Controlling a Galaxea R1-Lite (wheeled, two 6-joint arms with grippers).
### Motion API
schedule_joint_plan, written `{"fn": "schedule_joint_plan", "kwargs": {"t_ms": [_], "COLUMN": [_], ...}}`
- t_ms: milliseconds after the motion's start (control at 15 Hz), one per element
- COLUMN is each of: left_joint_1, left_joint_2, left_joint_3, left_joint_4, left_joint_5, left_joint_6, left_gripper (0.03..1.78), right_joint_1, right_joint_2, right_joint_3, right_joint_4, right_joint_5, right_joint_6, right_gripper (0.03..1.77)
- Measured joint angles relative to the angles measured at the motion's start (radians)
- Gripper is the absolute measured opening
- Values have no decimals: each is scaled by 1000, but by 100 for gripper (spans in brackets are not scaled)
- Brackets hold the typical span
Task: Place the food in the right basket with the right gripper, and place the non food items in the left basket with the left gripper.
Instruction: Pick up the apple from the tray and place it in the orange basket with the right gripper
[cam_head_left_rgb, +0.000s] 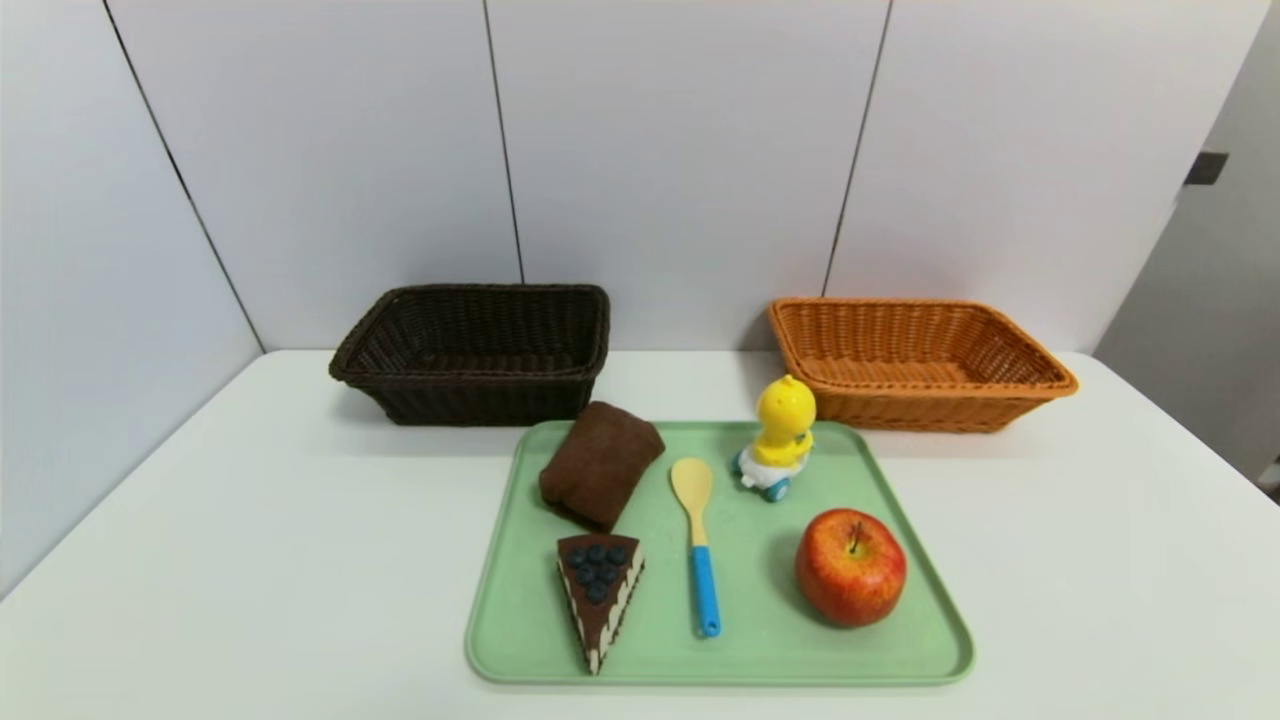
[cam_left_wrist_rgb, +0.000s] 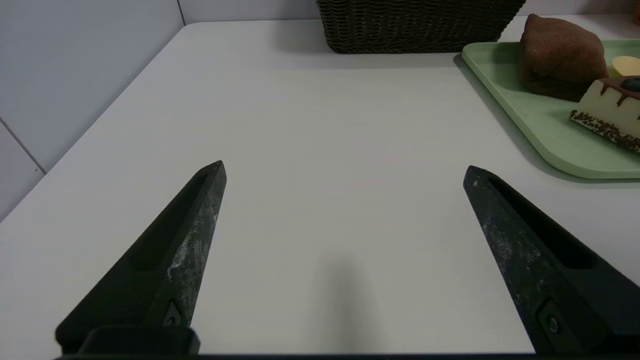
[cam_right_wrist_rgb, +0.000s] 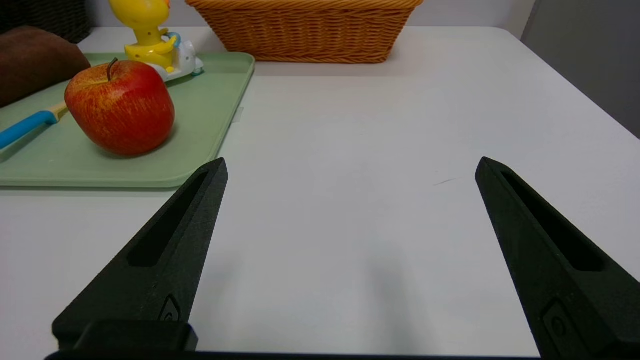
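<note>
Five items sit on the green tray (cam_head_left_rgb: 925, 640): apple (cam_head_left_rgb: 850, 567), cake slice (cam_head_left_rgb: 598, 594), brown cloth (cam_head_left_rgb: 601, 464), spoon (cam_head_left_rgb: 698, 542), duck toy (cam_head_left_rgb: 778, 438). Both baskets, dark (cam_head_left_rgb: 475, 352) and orange (cam_head_left_rgb: 915, 362), hold nothing. Left end effector (cam_left_wrist_rgb: 344, 172) and right end effector (cam_right_wrist_rgb: 351, 167) hover spread over the counter (cam_head_left_rgb: 250, 560); everything remains to sort.

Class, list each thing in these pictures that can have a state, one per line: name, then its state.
Left pincer: open, empty, over bare table.
Right pincer: open, empty, over bare table.
Dark brown basket: upright, empty.
Orange basket: upright, empty.
Apple: upright on tray.
Cake slice: on tray, untouched.
Brown cloth: folded, on tray.
Spoon: lying flat on tray.
Duck toy: standing on tray.
Green tray: flat on table.
</note>
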Motion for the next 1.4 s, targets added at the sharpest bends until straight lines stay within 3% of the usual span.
{"fn": "schedule_joint_plan", "kwargs": {"t_ms": [467,667,800,1133,1400], "left_joint_1": [0,0,-1,-1,-7], "left_joint_2": [1,41,134,560,869], "left_joint_3": [-14,-218,-462,-1037,-1261], "left_joint_4": [12,123,272,631,691], "left_joint_5": [2,0,-6,-78,-100], "left_joint_6": [6,0,-27,-139,-186], "left_gripper": [169,169,169,169,169], "right_joint_1": [0,0,2,12,48], "right_joint_2": [2,37,133,569,970], "right_joint_3": [-4,-123,-336,-1067,-1526], "right_joint_4": [12,71,156,463,758], "right_joint_5": [-1,6,23,103,129], "right_joint_6": [-6,10,37,120,175], "right_gripper": [171,171,171,171,171]}}
